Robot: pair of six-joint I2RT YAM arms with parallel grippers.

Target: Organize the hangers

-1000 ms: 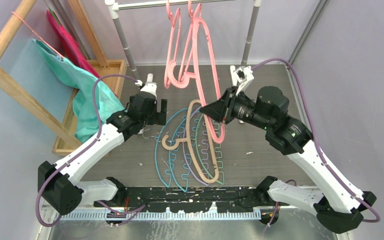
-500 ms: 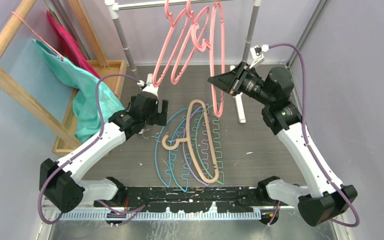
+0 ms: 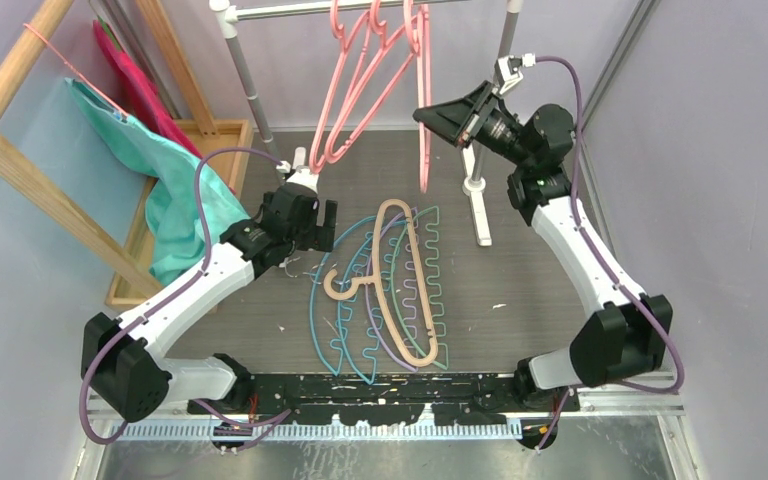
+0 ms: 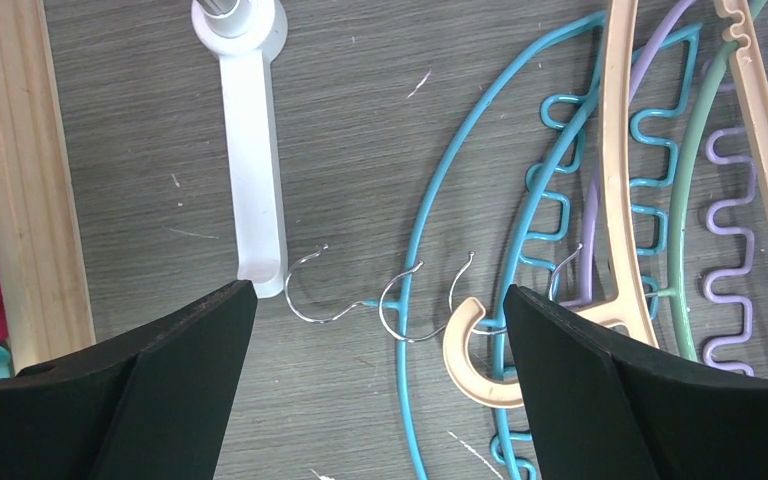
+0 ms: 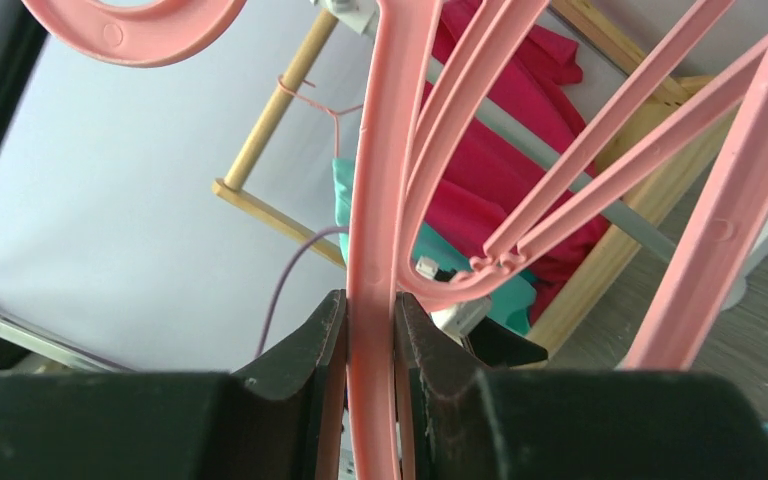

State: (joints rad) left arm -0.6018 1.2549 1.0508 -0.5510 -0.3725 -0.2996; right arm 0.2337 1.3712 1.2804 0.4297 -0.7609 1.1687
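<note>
My right gripper [image 3: 428, 113] is shut on a thick pink hanger [image 3: 426, 120], raised up by the garment rail [image 3: 360, 6]; in the right wrist view the jaws [image 5: 370, 330] clamp its pink arm [image 5: 375, 200]. Two more pink hangers [image 3: 345, 100] hang on the rail. A beige hanger [image 3: 400, 280] lies on the floor over thin blue [image 3: 312, 310], teal, purple and green zigzag hangers [image 3: 430, 290]. My left gripper [image 3: 325, 222] is open and empty just above their hooks; the beige hook [image 4: 470, 350] and wire hooks [image 4: 400, 310] show between its fingers.
A wooden frame rack [image 3: 20, 150] with teal and pink cloths [image 3: 175, 190] stands at the left. The rail's white foot [image 4: 255, 180] lies by my left gripper, its right post and foot [image 3: 480, 200] under my right arm. Grey walls close in both sides.
My right arm has lifted the pink hanger up and back from above the floor pile to the rail, beside the hanging pink ones. The left arm has barely moved.
</note>
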